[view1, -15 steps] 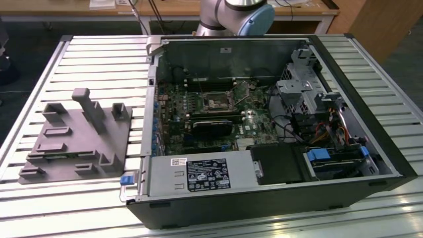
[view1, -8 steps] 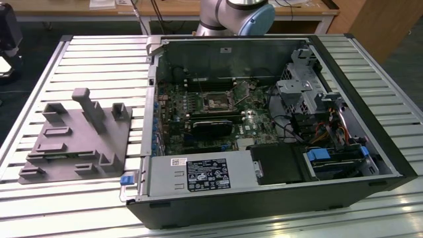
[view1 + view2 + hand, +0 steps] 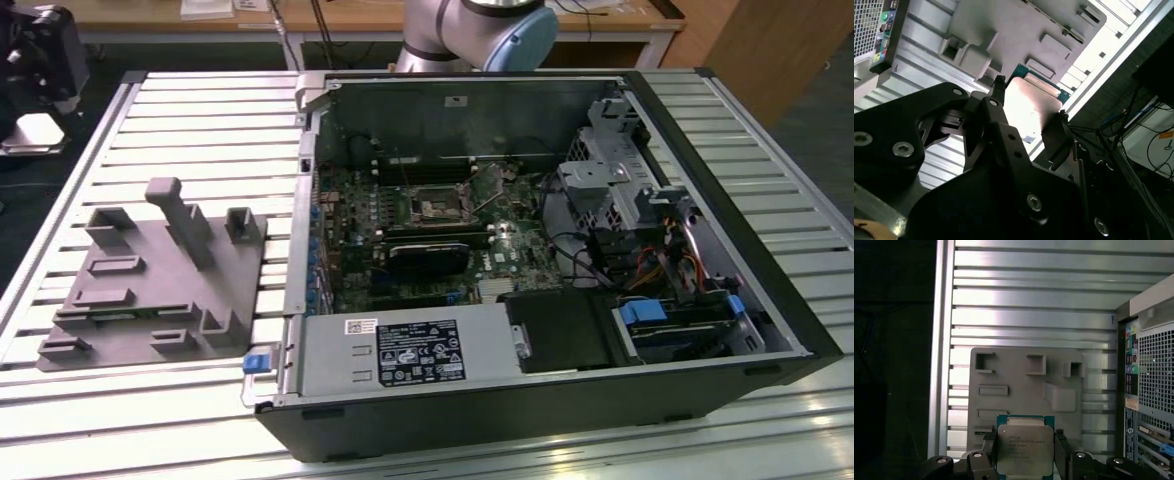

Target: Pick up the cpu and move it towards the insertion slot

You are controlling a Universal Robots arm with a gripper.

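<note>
Cpu (image 3: 1021,450) sitting between gripper (image 3: 1023,452) fingers (image 3: 1062,447), fingers pinching opposite edges, chip hanging above near edge of grey tray (image 3: 1026,385). Judging it light, rigid, smooth-topped, underside contacts fragile; edge grip suiting it. Insertion slot (image 3: 437,207) lying well apart, inside open computer case (image 3: 747,300) at exterior view's right.

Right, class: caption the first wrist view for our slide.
End effector grips the cpu above the grey fixture tray.

Silvery cpu (image 3: 1025,450) with teal edge, black pincer (image 3: 1025,456), grey tray (image 3: 1024,390).
</note>
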